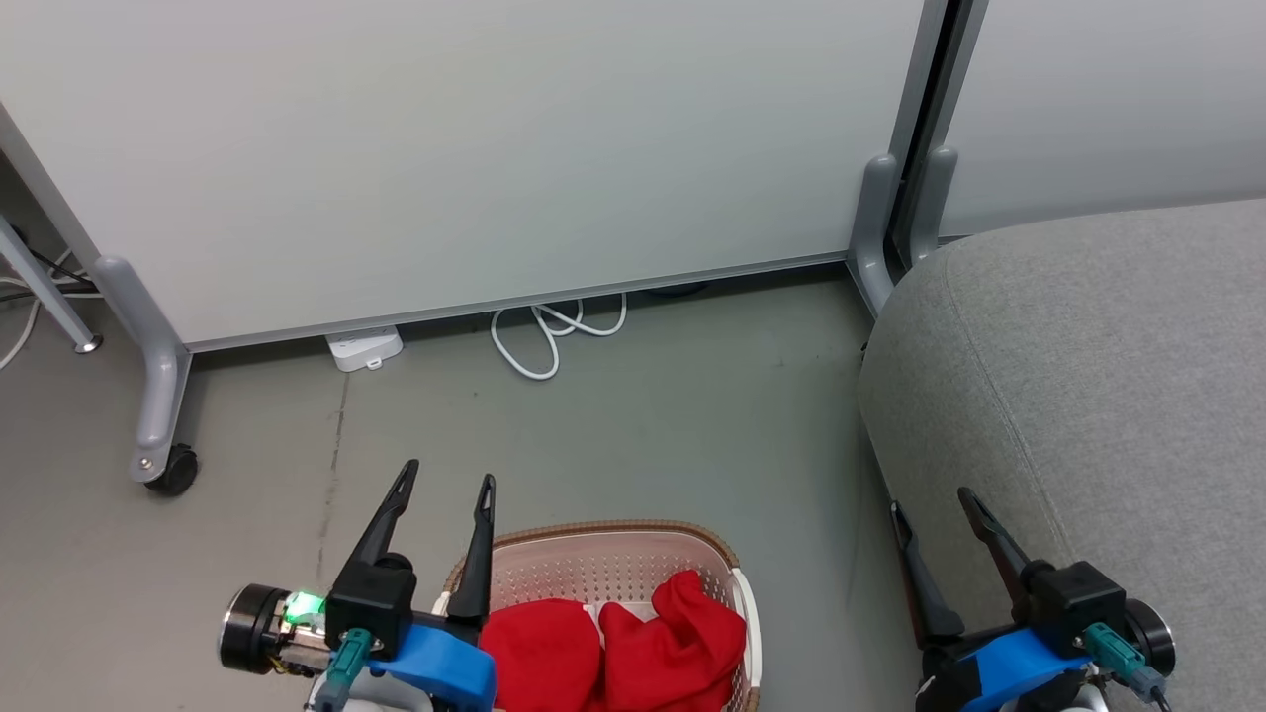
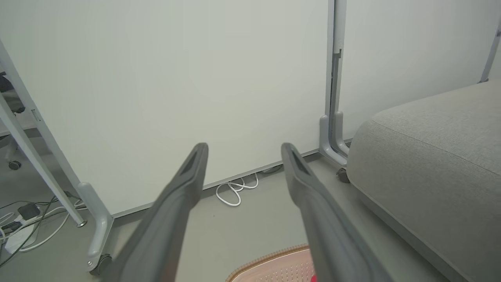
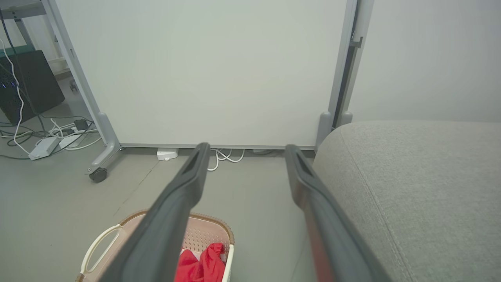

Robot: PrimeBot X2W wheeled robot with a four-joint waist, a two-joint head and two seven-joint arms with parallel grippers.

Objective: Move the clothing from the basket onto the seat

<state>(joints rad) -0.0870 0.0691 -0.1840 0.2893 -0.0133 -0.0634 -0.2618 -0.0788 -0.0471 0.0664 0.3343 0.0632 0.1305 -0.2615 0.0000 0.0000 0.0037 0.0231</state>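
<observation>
1. My left gripper (image 1: 448,473), nearest me at lower left, has its fingers spread with nothing between them. Its inner finger crosses the basket (image 1: 613,529) rim in the head view, but I cannot tell whether they touch.
2. If I drop straight down from there, a fingertip could catch the rim or a wall hole and tip the light basket.
3. The clothing (image 1: 643,643) lies inside the basket as two red lumps pressed together. A shallow pinch may slip off a fold, and a deep one may drag both out.
4. My right gripper (image 1: 930,499) is likewise spread and empty, just beside the seat (image 1: 1088,396) edge. A careless swing could snag the cushion.
5. Only floor lies between basket and seat.
6. Further back are a caster (image 1: 173,470), a power strip (image 1: 364,348) and a cable (image 1: 549,341), all well apart from the basket.
</observation>
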